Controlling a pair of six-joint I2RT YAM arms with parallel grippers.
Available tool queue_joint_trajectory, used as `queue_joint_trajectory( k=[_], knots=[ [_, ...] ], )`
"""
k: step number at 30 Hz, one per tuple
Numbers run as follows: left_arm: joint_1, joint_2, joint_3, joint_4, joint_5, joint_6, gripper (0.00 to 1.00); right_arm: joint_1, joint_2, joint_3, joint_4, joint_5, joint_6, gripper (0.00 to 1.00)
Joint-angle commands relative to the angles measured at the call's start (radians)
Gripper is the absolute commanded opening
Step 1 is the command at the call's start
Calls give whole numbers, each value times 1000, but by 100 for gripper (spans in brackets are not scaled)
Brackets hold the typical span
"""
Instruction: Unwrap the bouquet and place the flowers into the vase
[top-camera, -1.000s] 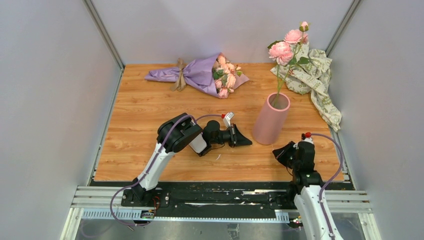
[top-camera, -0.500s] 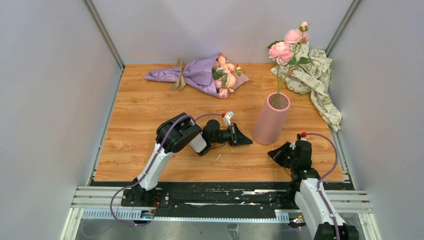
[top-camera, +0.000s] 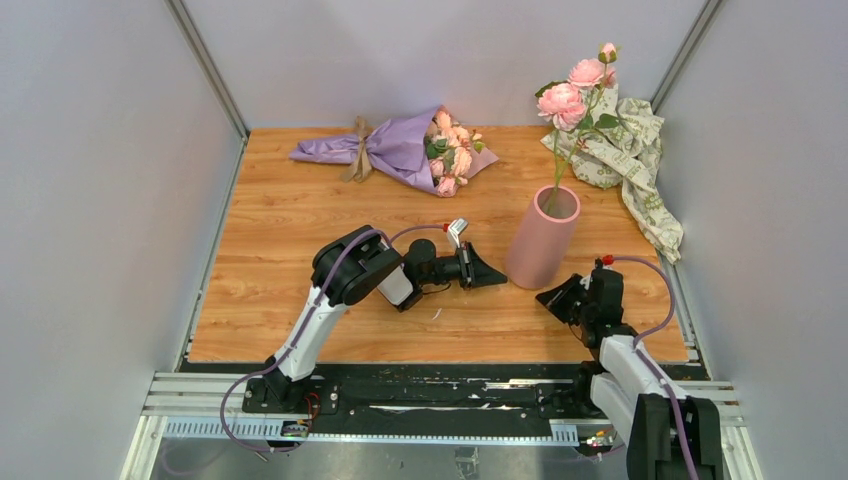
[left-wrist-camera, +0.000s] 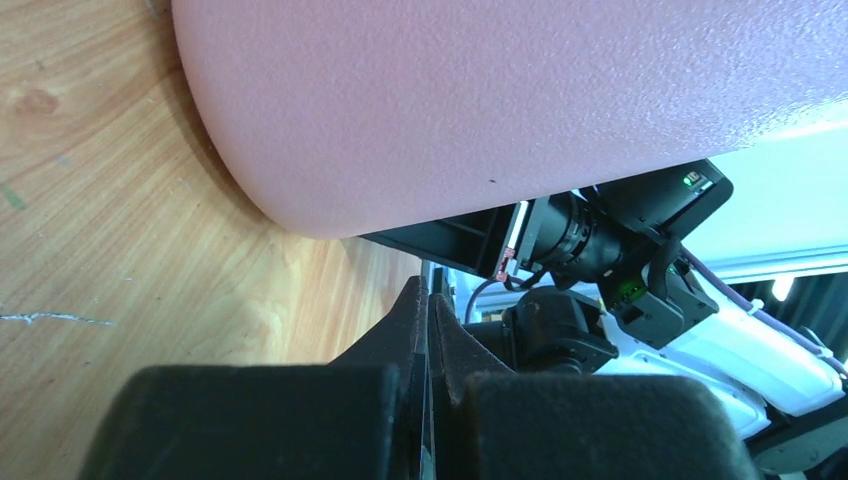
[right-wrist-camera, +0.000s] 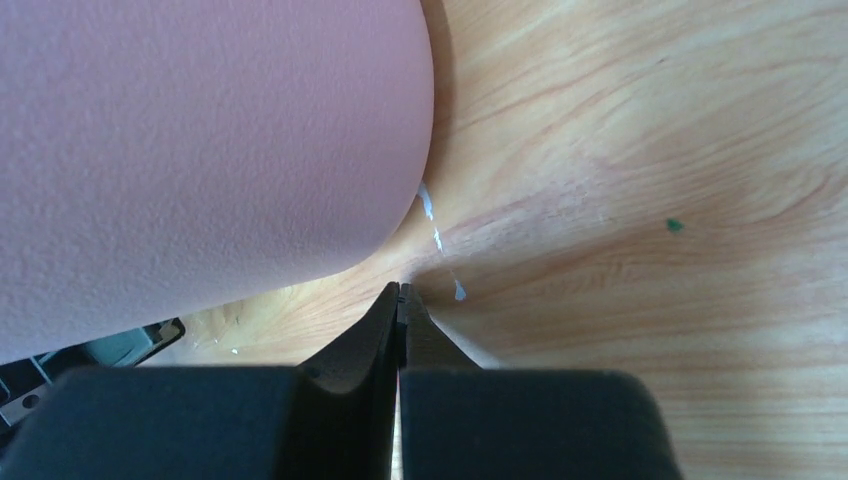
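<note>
The bouquet (top-camera: 400, 148) lies wrapped in lilac paper at the table's back middle, tan ribbon round its neck, its peach-pink flowers (top-camera: 448, 150) poking out to the right. The pink vase (top-camera: 543, 238) stands right of centre and fills both wrist views (left-wrist-camera: 480, 100) (right-wrist-camera: 190, 150). My left gripper (top-camera: 500, 278) is shut and empty, its tip just left of the vase's base. Just right of that base, my right gripper (top-camera: 545, 297) is shut and empty too. In their wrist views the jaws (left-wrist-camera: 428, 300) (right-wrist-camera: 400, 292) are pressed together.
A single tall stem with larger pink blooms (top-camera: 570, 95) stands in the vase. Crumpled cream-green patterned paper (top-camera: 630, 160) lies at the back right corner. Grey walls enclose the table on three sides. The wooden table (top-camera: 290, 230) has bare board on the left.
The right arm has moved forward and left, bringing its gripper closer to the vase's base. The left gripper rose slightly. Both stay shut.
</note>
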Motion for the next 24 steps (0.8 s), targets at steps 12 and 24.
queue_joint_trajectory(
  k=[12,24],
  knots=[
    [47,-56,-52,-21,10,37,0,-72,217,63,125,-39,-60,0],
    [65,-108,-46,-155,8,117,0,-76,442,138,217,-121,-63,0]
  ],
)
